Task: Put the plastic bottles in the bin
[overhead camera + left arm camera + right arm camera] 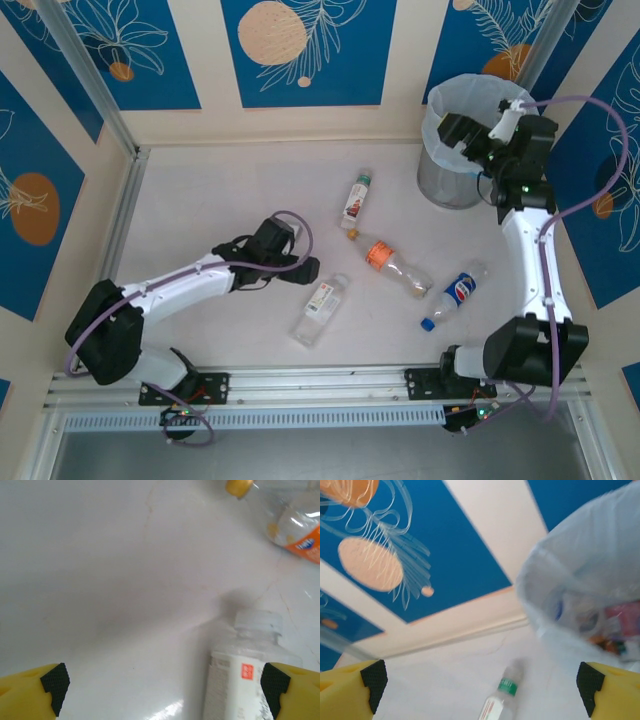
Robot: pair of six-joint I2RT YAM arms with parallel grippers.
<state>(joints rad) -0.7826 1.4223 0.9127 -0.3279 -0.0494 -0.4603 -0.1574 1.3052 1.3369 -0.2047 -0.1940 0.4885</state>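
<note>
Four clear plastic bottles [395,265] are lying on the smooth pale table [200,200], outside the round grey bag-lined bin [445,185], while the left gripper [165,681], beside the white-labelled bottle [237,680], and right gripper [482,681], near the bin, are gaping wide, empty.

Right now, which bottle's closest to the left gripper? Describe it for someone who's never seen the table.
On the white table, go to the near edge beside the left gripper. A clear plastic bottle with a white label lies there. Unlike the orange-labelled bottle and blue-labelled bottle to its right, its cap and label are both white, bar one small red mark.
</note>
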